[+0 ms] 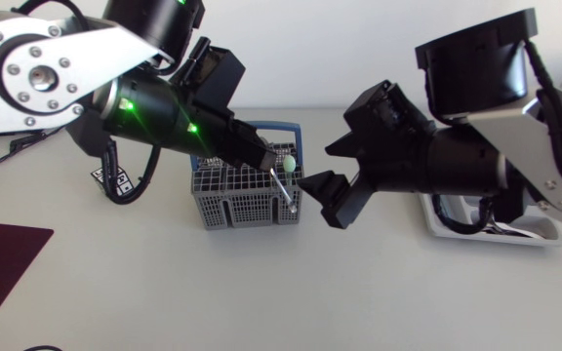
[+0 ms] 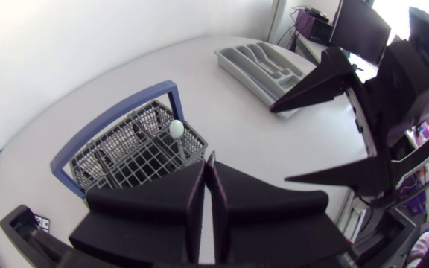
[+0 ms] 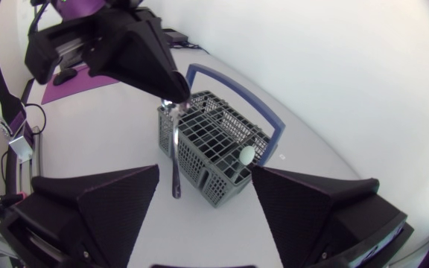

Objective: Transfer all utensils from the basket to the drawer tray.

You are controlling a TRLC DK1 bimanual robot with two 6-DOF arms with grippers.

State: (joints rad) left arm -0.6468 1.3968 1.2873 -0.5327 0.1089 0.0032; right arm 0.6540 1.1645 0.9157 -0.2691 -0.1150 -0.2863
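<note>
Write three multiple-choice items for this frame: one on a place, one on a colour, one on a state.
1. Where is the utensil with the pale green round tip?
A. Gripped in the left hand
B. Standing in the grey mesh basket
C. Gripped in the right hand

2. What colour is the basket's hoop handle?
A. Blue
B. Red
C. Yellow

3. What state is the left hand in?
A. Open wide and empty
B. Shut on the basket's rim
C. Shut on a thin silver metal utensil

Answers:
1 B: its green tip pokes up out of a basket compartment, and the right hand is open and holds nothing.
2 A: both wrist views show a blue hoop over the grey mesh.
3 C: its fingers are pressed together on the silver utensil's upper end, and the utensil hangs down from them.
</note>
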